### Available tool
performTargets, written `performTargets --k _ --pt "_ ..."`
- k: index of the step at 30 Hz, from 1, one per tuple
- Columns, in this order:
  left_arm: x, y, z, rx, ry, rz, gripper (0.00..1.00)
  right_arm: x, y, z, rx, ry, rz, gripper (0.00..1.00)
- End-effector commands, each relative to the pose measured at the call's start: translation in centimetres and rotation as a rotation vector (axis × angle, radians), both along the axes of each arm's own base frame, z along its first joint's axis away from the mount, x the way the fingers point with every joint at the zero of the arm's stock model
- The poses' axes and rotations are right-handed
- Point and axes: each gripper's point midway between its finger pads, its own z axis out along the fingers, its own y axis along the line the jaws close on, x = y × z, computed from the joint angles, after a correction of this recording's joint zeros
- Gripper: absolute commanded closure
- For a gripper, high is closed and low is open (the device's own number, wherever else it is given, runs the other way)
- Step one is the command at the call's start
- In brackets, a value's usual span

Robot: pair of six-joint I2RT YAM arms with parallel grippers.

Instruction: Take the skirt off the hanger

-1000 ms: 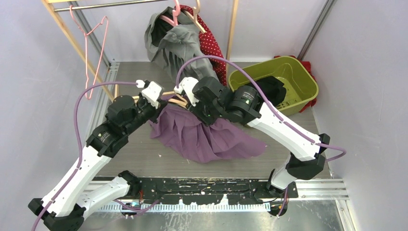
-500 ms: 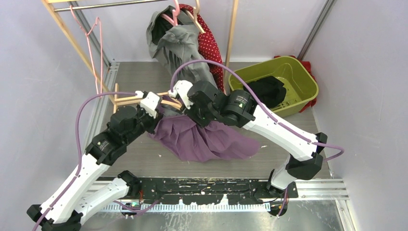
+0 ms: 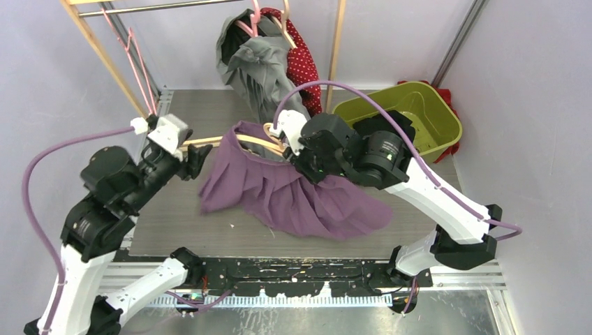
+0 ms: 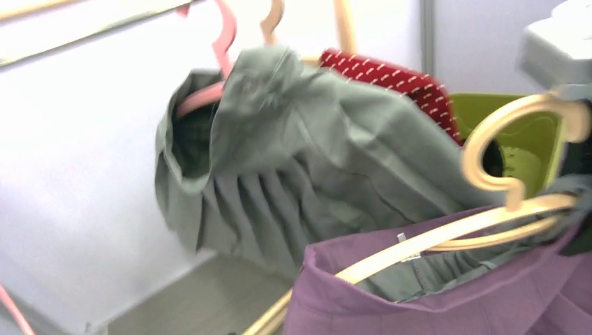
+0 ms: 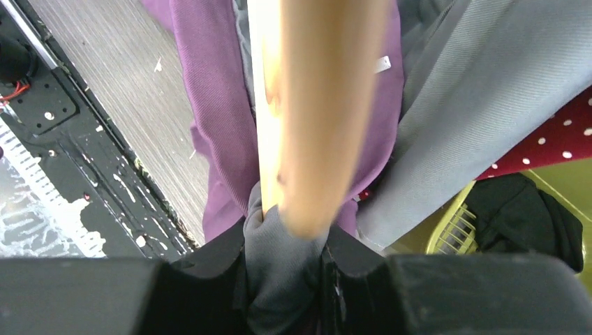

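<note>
The purple skirt (image 3: 279,192) lies in the middle of the top view, its hem spread over the grey table (image 3: 202,105) and its waistband raised on the wooden hanger (image 3: 230,139). The hanger's bar runs left to right across the centre, tilted a little. Its left end pokes out of the waistband and reaches the left gripper (image 3: 192,155).

Whether that claw is pressed on the bar cannot be told: the top view is too coarse there, and the left wrist view shows no fingers. It shows only the hanger (image 4: 433,237) rising out of the skirt's waist (image 4: 447,300) at lower right.

The right gripper (image 3: 292,150) sits at the right end of the waistband, just by the hanger's hook. In the right wrist view its fingers (image 5: 283,244) are closed on a fold of grey cloth at the skirt's waist, and the blurred hanger bar crosses just in front.

A grey pleated skirt (image 3: 262,63) and a red dotted garment (image 3: 304,66) hang at upper centre. A green bin (image 3: 412,118) stands at the right.
</note>
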Motion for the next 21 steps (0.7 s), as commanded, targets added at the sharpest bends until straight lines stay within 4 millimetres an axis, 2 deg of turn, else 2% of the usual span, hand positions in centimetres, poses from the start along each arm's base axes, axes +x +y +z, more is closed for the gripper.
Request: performTargets --k 1,4,6,9,13,21 --pt "-2.1 -1.6 1.0 0.073 -0.109 -0.184 0.46 -0.1 -1.2 2.9 0.082 -0.055 -0.017 0.99" --pt "-3.5 -4.3 1.8 0.053 -0.150 -0.359 0.46 -0.4 -1.0 2.9 0.091 -0.042 -0.004 0.99" --pt "-4.1 -6.5 1.4 0.054 -0.122 -0.490 0.46 -0.6 -0.8 3.0 0.096 -0.036 0.007 0.99" --pt "-4.8 -8.6 1.1 0.054 -0.051 -0.626 0.46 -1.1 -0.5 3.0 0.095 -0.017 0.037 0.99" --pt "-4.7 -10.5 0.1 0.053 0.001 -0.729 0.46 -1.6 -0.7 2.7 0.087 0.001 0.055 0.99" --pt "-4.6 -12.9 -1.1 0.035 0.042 -0.862 0.46 -2.3 -1.0 2.5 0.095 0.026 0.066 0.99"
